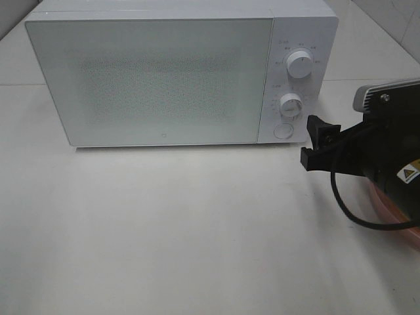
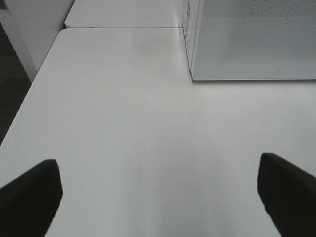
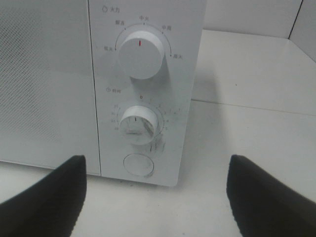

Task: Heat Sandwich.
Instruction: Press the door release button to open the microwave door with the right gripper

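Both sets of jaws spread wide, nothing held

High camera: the right gripper (image 1: 308, 139) hangs above the table (image 1: 197, 230) with its jaws well apart and nothing between them. Just ahead of its fingertips is the control-panel end of the white microwave (image 1: 157, 79), whose door is shut. The round button (image 1: 283, 130) lies nearest the gripper. The lower knob (image 1: 290, 104) is just beyond it and the upper knob (image 1: 300, 63) farther still. Behind the gripper, under its arm, a curve of pink plate (image 1: 401, 233) shows. The arm covers the rest of the plate, and the sandwich cannot be seen. The left gripper is outside this view.

Left wrist camera: the left gripper (image 2: 159, 165) is opened wide, one dark finger at each side and only bare table between them. It holds nothing and touches nothing. The microwave stands ahead of it and off to one side, well apart.

Right wrist camera: the right gripper (image 3: 157, 163) points straight at the control panel, jaws spread and empty. Ahead of the gap between its fingers sit the round button, then the lower knob, then the upper knob with its red mark. The fingertips are near the panel but apart from it. The sandwich is hidden from this camera too.
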{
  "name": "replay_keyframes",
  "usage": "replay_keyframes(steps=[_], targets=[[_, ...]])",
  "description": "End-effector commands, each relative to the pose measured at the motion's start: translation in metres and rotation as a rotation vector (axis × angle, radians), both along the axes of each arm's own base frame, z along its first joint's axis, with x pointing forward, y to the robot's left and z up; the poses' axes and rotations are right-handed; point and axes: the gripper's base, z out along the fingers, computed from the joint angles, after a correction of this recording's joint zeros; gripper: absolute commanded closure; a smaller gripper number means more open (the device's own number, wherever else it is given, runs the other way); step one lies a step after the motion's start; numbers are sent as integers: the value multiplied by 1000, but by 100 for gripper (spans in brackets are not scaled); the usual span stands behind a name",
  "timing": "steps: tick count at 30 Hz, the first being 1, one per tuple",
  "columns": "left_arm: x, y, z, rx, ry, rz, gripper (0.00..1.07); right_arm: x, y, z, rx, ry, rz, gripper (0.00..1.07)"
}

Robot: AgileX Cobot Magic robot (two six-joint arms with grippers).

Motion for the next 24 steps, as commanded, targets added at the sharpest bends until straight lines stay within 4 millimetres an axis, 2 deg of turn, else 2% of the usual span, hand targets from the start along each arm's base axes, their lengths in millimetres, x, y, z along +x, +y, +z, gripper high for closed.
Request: replay_keyframes(steps=[1, 4, 12, 24], targets=[[-4, 0, 0, -2, -31, 1, 5, -1, 4, -3, 24, -9, -8, 31], [-4, 0, 0, -2, -31, 1, 5, -5, 14, -13, 32, 17, 19, 31], [-4, 0, 0, -2, -31, 1, 5, -6, 16, -29, 23, 51, -21, 31], [-4, 0, 0, -2, -31, 1, 5, -5, 16, -29, 79, 57, -34, 31]])
